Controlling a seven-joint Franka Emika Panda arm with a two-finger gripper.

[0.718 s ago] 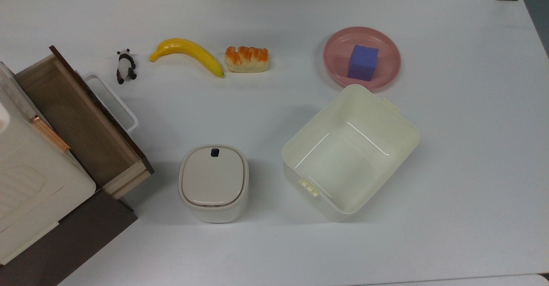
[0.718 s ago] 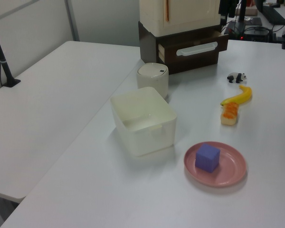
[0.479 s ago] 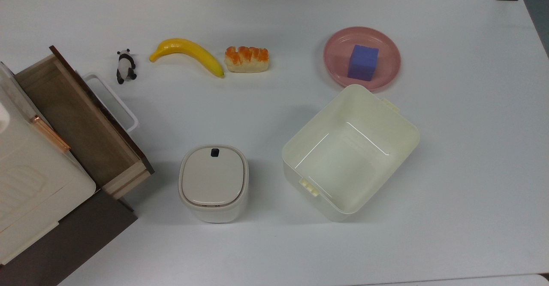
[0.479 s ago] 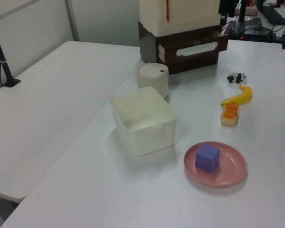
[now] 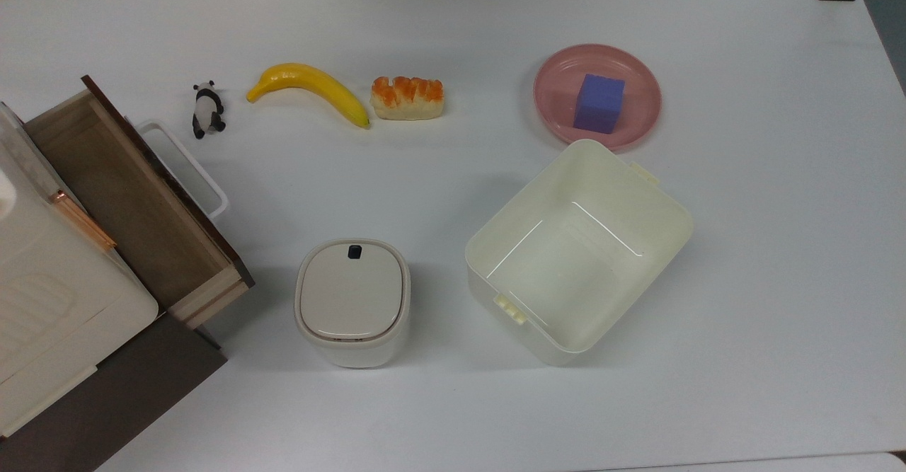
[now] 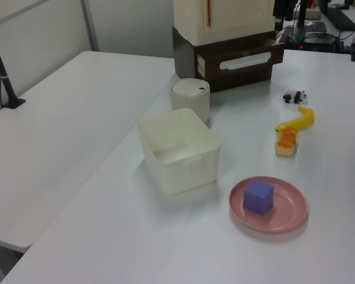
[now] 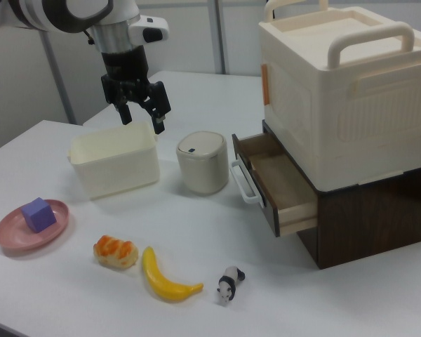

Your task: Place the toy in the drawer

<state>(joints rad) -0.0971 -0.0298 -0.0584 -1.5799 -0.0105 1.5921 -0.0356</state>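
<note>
White counter point(image 5: 453, 26) carries everything in sight. In the right view the arm reaches in from the upper left and hangs down, its black claw point(image 7: 141, 118) pointing downward above the far rim of the cream tub point(image 7: 114, 161), fingers spread apart and holding nothing.

The toy point(image 5: 206, 110), a small black-and-white panda, lies on the counter well apart from the claw. In the top view it sits just left of the banana point(image 5: 309, 91), and near the far corner of the drawer point(image 5: 134, 206). The drawer is pulled open from the brown cabinet, its white loop handle point(image 5: 186, 168) facing the middle of the counter and its wooden inside bare.

In the right view the toy point(image 7: 229, 283) is near the front edge, right of the banana point(image 7: 165, 277), with the drawer point(image 7: 275, 184) farther back.
</note>
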